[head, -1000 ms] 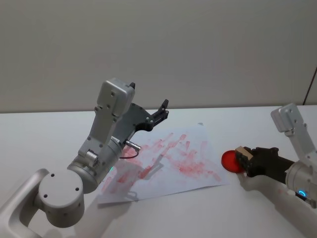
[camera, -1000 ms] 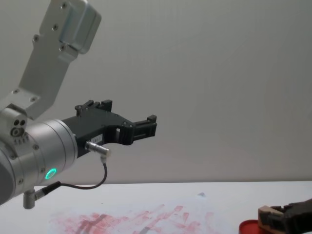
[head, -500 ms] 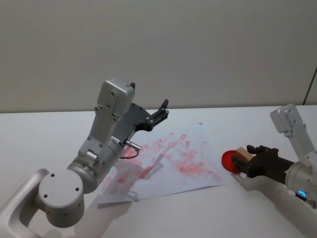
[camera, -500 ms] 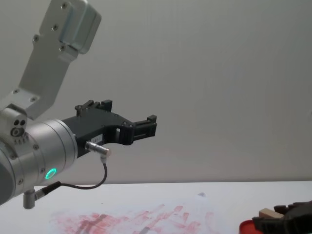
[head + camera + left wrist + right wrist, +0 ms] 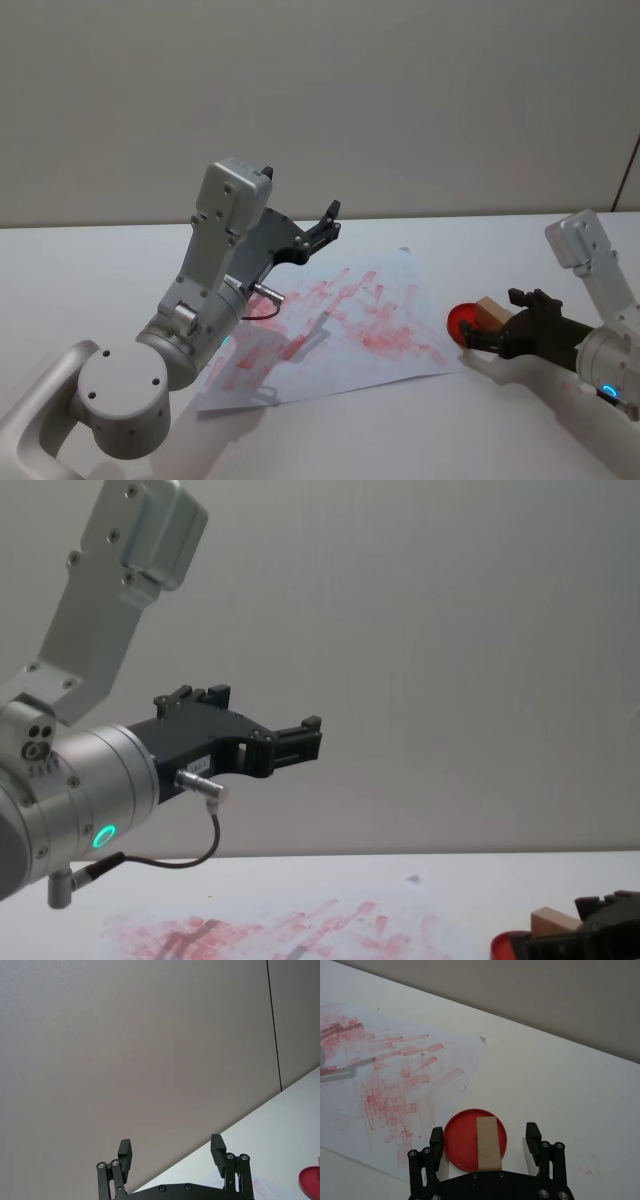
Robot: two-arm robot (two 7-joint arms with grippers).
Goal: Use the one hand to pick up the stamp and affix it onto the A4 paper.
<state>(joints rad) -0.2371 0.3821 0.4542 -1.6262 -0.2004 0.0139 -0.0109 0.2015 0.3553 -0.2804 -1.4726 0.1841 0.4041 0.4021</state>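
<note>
The light-tan wooden stamp [image 5: 488, 1143] lies flat on the round red ink pad [image 5: 462, 1135], to the right of the A4 paper [image 5: 395, 1085]. The paper is smeared with red ink. My right gripper [image 5: 485, 1139] is open, with a finger on either side of the stamp and neither touching it. From the head the stamp [image 5: 490, 311] sits on the pad [image 5: 460, 322] in front of the right gripper [image 5: 500, 322]. My left gripper [image 5: 328, 222] is open and held high above the paper [image 5: 350, 330], pointing at the wall.
The white table [image 5: 80, 270] runs wide to the left and behind the paper. The left arm's big grey body [image 5: 215, 270] rises over the paper's left part. A grey wall stands behind the table.
My right gripper was shut on the stamp over the ink pad. It has opened and stayed in place, leaving the stamp lying on the pad. The left arm has not moved.
</note>
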